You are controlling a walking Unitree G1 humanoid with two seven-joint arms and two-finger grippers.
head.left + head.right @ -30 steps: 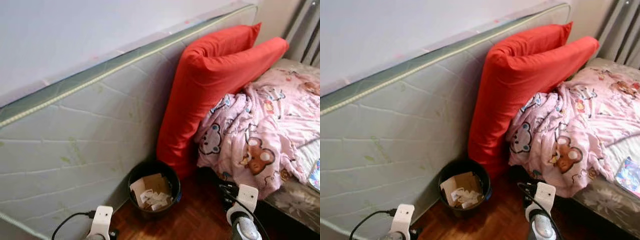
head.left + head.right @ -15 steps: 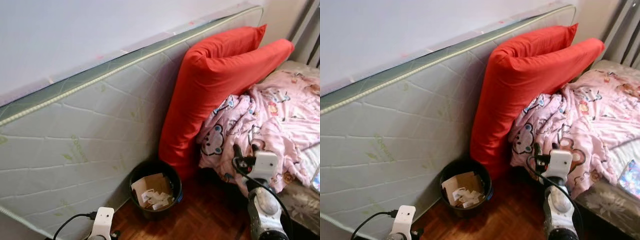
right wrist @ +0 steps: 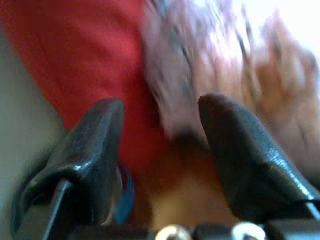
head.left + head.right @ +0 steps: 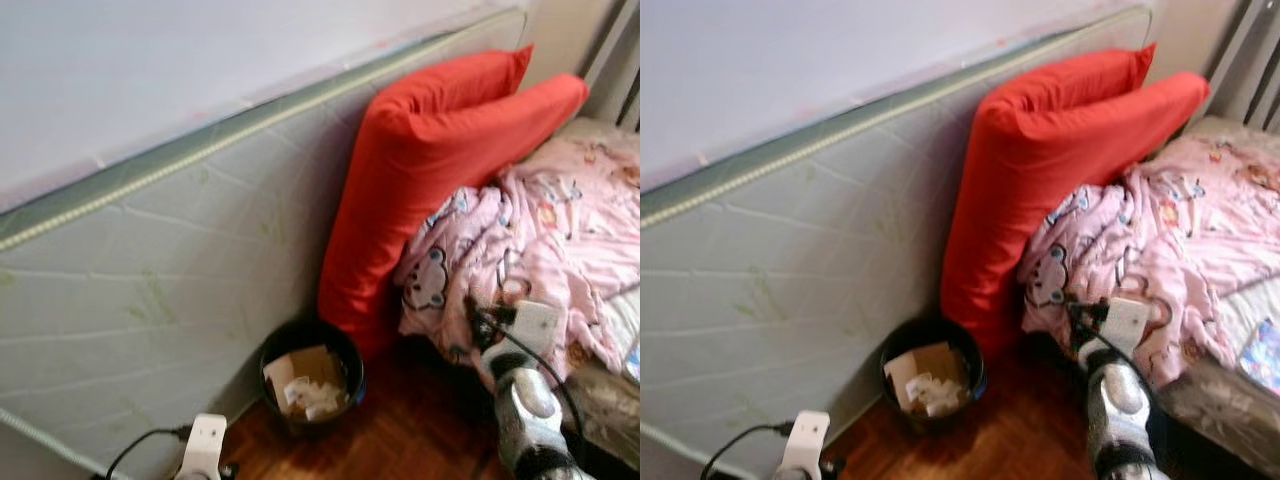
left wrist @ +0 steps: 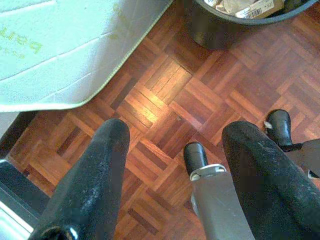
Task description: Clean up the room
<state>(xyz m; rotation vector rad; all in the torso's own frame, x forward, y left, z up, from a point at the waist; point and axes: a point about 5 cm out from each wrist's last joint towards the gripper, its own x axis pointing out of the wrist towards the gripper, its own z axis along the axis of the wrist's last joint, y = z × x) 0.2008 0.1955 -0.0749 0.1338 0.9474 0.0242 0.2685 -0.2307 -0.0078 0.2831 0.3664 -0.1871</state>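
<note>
The right arm (image 4: 527, 410) is raised at the near right, its silver forearm rising from the near edge toward the far side, a black cable looping along it; the white wrist block (image 4: 533, 326) sits at its top; the right gripper (image 3: 160, 135) points away from the robot, its two black fingers (image 3: 92, 150) spread with an empty gap between them; the left arm hangs low at the near left, its white wrist block (image 4: 205, 445) at the near edge; the left gripper (image 5: 175, 165) points down, fingers (image 5: 95, 175) apart, holding nothing.
</note>
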